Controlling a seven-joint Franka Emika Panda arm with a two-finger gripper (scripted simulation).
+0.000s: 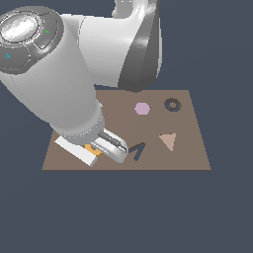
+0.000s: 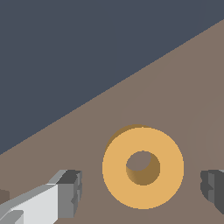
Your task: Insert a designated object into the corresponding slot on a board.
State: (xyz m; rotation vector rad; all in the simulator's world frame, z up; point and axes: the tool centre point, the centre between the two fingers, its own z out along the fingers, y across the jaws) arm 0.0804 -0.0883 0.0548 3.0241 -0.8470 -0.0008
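Observation:
The orange-yellow ring (image 2: 143, 168) lies flat on the brown board (image 2: 188, 87), and only a sliver of it (image 1: 93, 148) shows under the hand in the exterior view. My gripper (image 2: 142, 187) is open, with one fingertip (image 2: 70, 192) on each side of the ring and a gap to both. In the exterior view the gripper (image 1: 101, 148) hangs low over the board's near corner on that view's left. The dark ring-shaped slot (image 1: 172, 105) is at the board's far side, toward that view's right.
On the board (image 1: 188, 158) are a pink hexagon (image 1: 142, 108), a tan triangle (image 1: 168, 141), a dark V mark (image 1: 137, 150) next to the gripper, and a white L piece (image 1: 74, 149) partly under the arm. The arm's large body (image 1: 59, 79) hides the board's left part.

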